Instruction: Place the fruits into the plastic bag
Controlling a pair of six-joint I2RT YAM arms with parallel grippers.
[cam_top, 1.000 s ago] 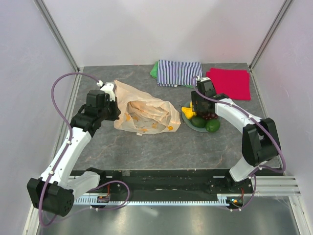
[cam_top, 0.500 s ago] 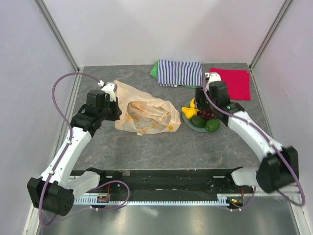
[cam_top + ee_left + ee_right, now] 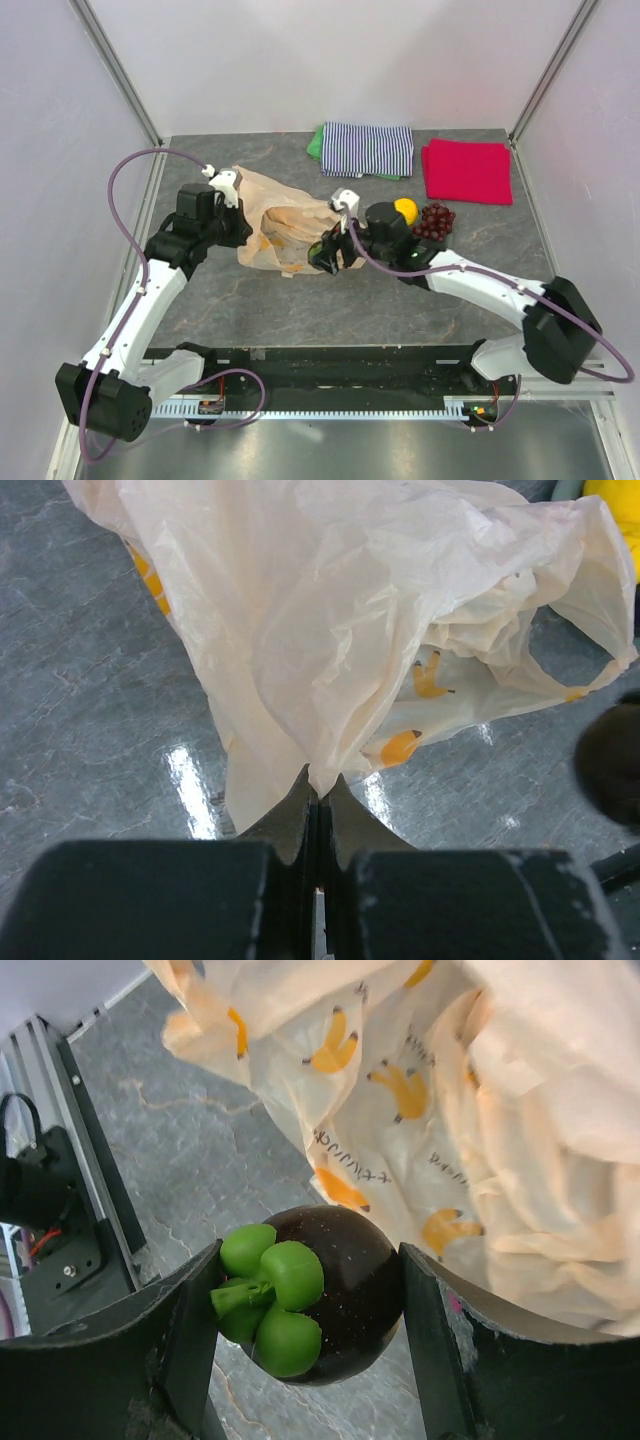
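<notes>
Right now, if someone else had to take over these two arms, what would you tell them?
Left gripper: shut on an edge of the plastic bag.
Right gripper: gripping a dark fruit with a green cap, right beside the bag.
Done: no fruit visible inside the bag.
Left: drop this one in, then the lemon and grapes; other fruits may be hidden under the right arm.

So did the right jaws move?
Yes. The right jaws swung left, away from the red cloth, to the plastic bag, carrying a dark round fruit.
</notes>
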